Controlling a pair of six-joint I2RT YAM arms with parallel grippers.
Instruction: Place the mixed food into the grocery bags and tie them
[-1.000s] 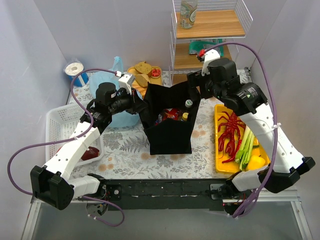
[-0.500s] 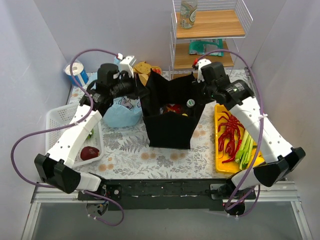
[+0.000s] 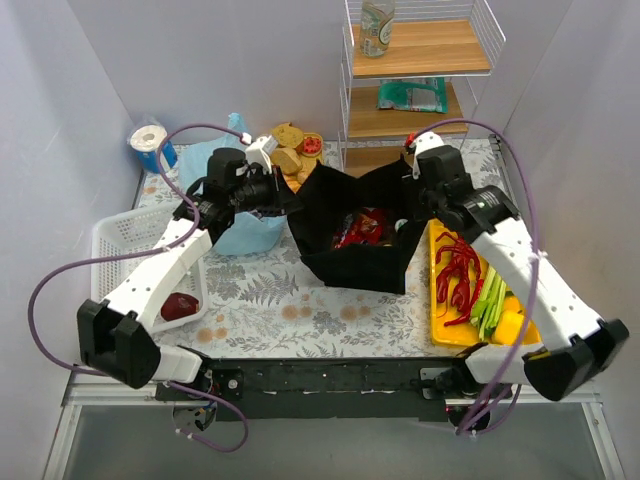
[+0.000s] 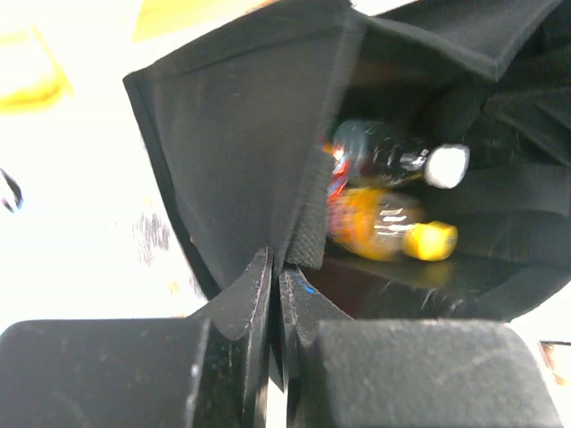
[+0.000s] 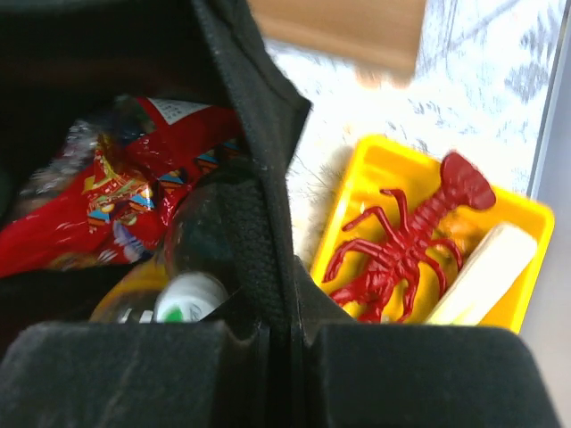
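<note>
Packing partly done. Black bag (image 3: 355, 262) sits mid-worktop, untied, left pincer (image 4: 275, 260) and right pincer (image 5: 278, 314) each clamped on one of its edges. Light-blue bag (image 3: 243, 234) sits at its left. Green stalks (image 3: 490, 293) lie unpacked in yellow tray (image 3: 433, 292) — red snack packet (image 5: 107, 183) and bottles (image 4: 385, 234) already inside.

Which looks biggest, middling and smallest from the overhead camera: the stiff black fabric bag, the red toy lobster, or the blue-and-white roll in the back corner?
1. the stiff black fabric bag, clearly largest
2. the red toy lobster
3. the blue-and-white roll, smallest
</note>
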